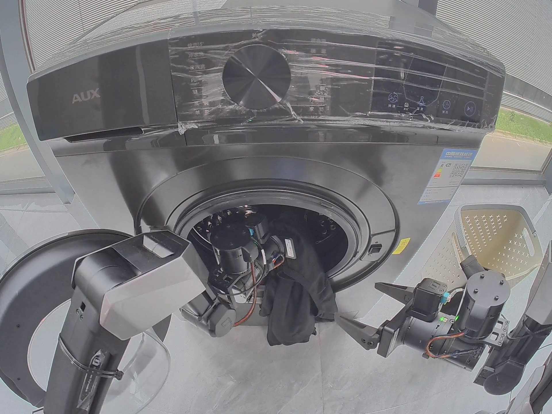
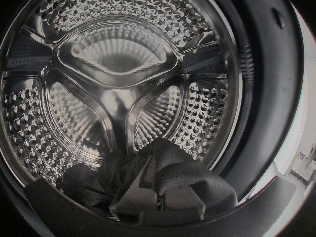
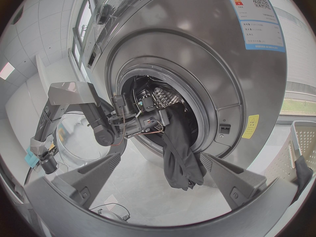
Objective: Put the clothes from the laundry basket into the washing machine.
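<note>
One black garment (image 1: 299,294) is half-loaded, clamped by the left gripper (image 2: 160,204) in the washing machine (image 1: 356,173) mouth but trailing over its near rim; right gripper (image 1: 359,303) open and empty; a dark item (image 3: 302,174) lies in the laundry basket (image 1: 500,231), right.

Wears angular silver-grey shells over black joints on left arm (image 1: 138,286); trails red-orange cables (image 1: 251,306) at both wrists; bears screws (image 3: 234,192) on right gripper's (image 1: 357,302) dark wedge fingers (image 3: 230,178).

Grey tiled floor (image 1: 276,375); window (image 1: 517,150) at right, green grass (image 1: 522,125) outside.
</note>
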### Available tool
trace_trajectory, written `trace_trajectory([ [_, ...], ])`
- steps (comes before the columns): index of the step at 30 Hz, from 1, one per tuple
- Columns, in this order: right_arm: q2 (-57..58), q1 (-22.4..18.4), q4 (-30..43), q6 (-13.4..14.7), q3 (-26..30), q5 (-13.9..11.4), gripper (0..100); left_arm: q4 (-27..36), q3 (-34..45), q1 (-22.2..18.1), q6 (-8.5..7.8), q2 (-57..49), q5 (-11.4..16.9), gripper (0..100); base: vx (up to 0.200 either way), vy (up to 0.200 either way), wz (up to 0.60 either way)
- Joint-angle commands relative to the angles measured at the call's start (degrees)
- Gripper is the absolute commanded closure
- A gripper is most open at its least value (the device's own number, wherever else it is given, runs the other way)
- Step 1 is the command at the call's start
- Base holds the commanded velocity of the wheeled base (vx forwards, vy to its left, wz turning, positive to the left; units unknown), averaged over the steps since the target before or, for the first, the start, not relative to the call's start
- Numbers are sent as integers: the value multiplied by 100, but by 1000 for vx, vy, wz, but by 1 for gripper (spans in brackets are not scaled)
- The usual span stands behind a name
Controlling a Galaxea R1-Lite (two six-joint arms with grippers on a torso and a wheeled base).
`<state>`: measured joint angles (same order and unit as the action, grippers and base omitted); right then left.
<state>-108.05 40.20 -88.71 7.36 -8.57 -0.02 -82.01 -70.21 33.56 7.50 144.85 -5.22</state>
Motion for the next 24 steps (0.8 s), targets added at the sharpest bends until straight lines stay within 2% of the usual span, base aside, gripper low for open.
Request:
trace_trajectory([
  [1,-155,-30,-6,20,-4,-6,0,554,-1118,-157,24,580,-181,100,0,0,0],
  [6,-147,-57,-15,72,-13,-6,0,1117,-1856,-254,33,799,-199,100,0,0,0],
  [9,-111,-30,-15,116,-57,-6,0,1609,-2603,-377,41,966,-401,100,0,0,0],
  [16,-50,5,-15,125,-75,-6,0,2664,-3895,-473,138,1230,-603,100,0,0,0],
  [17,-32,5,-15,134,-92,-15,0,2936,-4326,-473,147,1388,-656,100,0,0,0],
  [20,-24,-21,-15,169,-83,-33,0,3270,-4439,-508,138,1546,-735,100,0,0,0],
  [24,-15,-57,-15,213,-92,-42,0,3331,-4439,-544,147,1564,-735,100,0,0,0],
])
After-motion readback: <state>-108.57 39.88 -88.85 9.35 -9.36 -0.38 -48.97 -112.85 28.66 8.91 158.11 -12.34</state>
